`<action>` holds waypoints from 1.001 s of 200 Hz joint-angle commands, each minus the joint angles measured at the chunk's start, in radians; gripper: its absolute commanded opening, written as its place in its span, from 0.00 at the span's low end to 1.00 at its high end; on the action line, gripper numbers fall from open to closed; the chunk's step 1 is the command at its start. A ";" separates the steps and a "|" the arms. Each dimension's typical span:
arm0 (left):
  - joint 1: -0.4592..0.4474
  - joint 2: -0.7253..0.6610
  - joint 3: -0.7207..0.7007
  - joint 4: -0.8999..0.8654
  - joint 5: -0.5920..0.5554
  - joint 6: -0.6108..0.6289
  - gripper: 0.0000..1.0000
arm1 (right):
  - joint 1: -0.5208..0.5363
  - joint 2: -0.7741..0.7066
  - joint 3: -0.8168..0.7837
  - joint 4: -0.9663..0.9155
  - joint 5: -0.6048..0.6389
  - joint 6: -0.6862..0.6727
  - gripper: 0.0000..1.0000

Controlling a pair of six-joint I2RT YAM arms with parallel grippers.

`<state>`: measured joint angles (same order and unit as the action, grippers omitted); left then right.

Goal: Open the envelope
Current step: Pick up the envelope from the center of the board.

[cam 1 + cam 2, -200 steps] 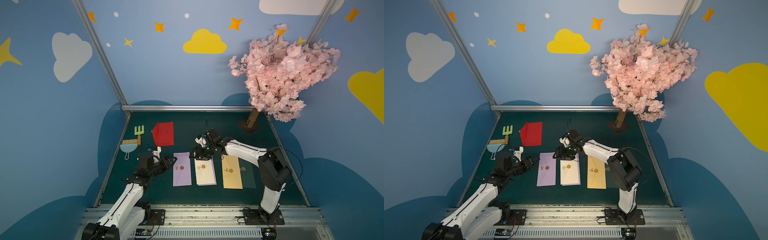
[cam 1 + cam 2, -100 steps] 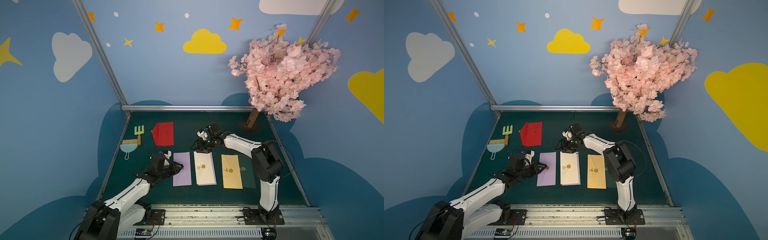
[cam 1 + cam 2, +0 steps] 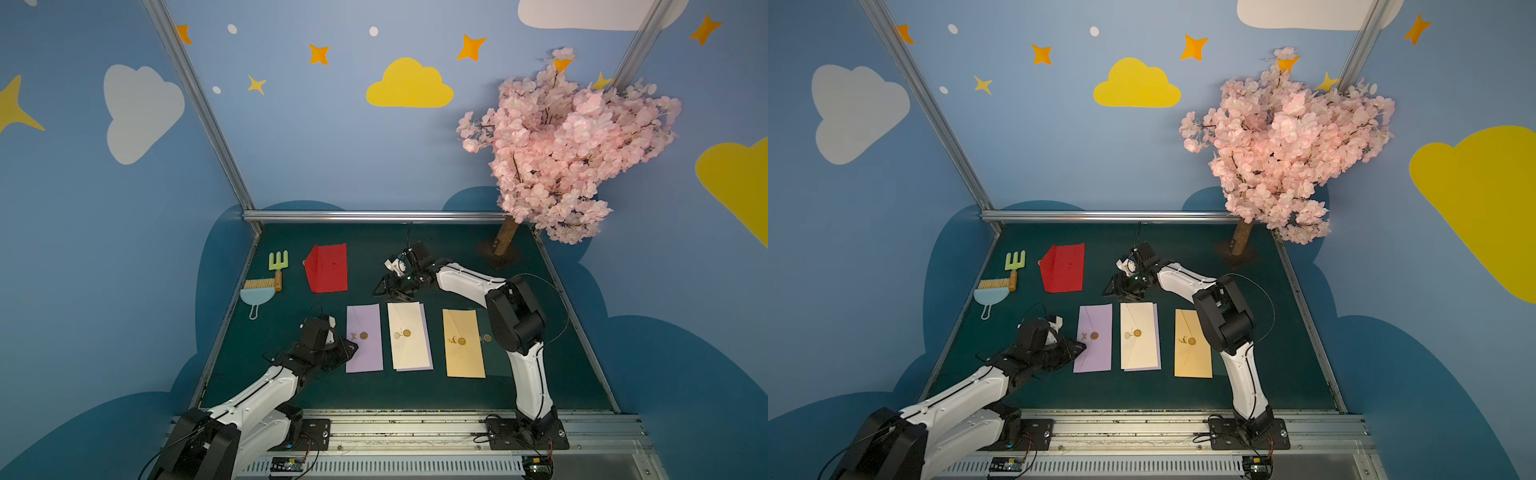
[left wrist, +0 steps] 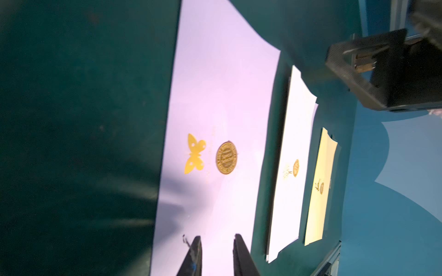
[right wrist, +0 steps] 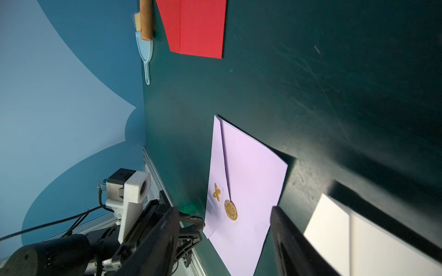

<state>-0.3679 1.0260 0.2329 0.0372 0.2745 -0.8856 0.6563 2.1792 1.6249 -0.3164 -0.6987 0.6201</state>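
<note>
A lilac envelope (image 3: 365, 338) (image 3: 1094, 338) lies flat at the left end of a row, closed by a gold seal (image 4: 226, 158) beside a yellow butterfly sticker (image 4: 195, 156). My left gripper (image 3: 351, 348) (image 4: 217, 246) is low at the envelope's left long edge. Its jaws stand a narrow gap apart, side by side over the lilac paper, with nothing pinched. The right wrist view shows its fingertips (image 5: 196, 218) touching that edge. My right gripper (image 3: 388, 291) (image 5: 229, 241) hovers open and empty behind the row, pointing toward the lilac envelope (image 5: 251, 179).
To the right lie a cream envelope (image 3: 409, 338) on another lilac one, then a tan envelope (image 3: 463, 343) over a dark green one (image 3: 494, 345). At back left are a red envelope (image 3: 326, 268) with its flap open, a green rake (image 3: 277, 266) and a blue brush (image 3: 257, 293). A blossom tree (image 3: 569, 145) fills the back right.
My left gripper has dropped down and rightward to the lilac envelope's left edge, and its jaws have narrowed. The right gripper has drifted slightly leftward and stayed open.
</note>
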 commanded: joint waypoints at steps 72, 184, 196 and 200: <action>0.000 0.013 0.002 -0.046 -0.033 -0.004 0.23 | 0.002 0.143 0.170 -0.122 0.008 -0.060 0.62; 0.027 0.032 -0.007 -0.073 -0.016 0.007 0.24 | -0.007 0.220 0.208 -0.168 -0.021 -0.099 0.60; 0.032 0.034 -0.008 -0.071 -0.014 0.008 0.24 | -0.004 0.227 0.208 -0.161 -0.047 -0.097 0.59; 0.032 0.034 -0.010 -0.071 -0.013 0.008 0.24 | -0.003 0.228 0.208 -0.159 -0.057 -0.097 0.58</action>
<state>-0.3458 1.0428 0.2298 0.0006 0.2657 -0.8898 0.6514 2.3676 1.8141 -0.4522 -0.7094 0.5404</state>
